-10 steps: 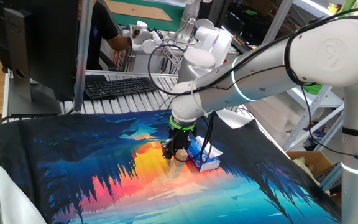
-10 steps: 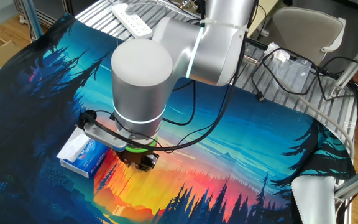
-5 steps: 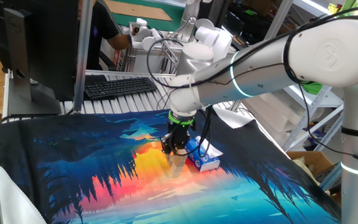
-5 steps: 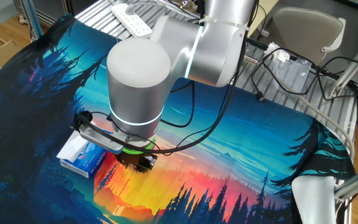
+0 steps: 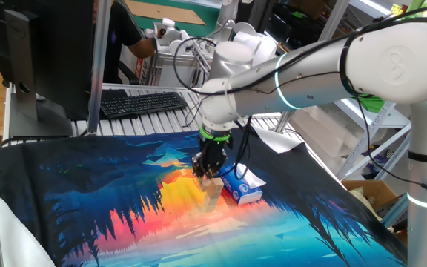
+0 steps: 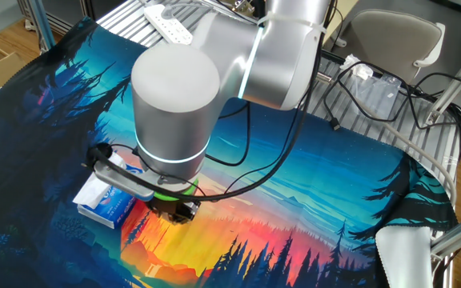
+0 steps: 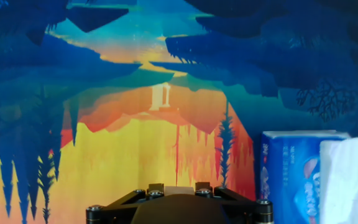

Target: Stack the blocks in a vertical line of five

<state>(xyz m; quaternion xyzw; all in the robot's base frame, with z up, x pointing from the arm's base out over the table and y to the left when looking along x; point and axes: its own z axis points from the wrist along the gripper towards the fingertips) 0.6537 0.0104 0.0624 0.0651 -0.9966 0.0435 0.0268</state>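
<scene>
Lifting off the blocks [image 5: 212,190], my gripper [image 5: 207,174] rose; its grasp I could not tell, stack unfinished.

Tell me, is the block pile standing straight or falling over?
Standing straight: the blocks sit squarely stacked on the mat beside the box.

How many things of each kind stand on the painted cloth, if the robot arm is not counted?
Stack of tan blocks: 1 (the blocks in it are too small to count one by one)
Blue-and-white box: 1
Total: 2
</scene>
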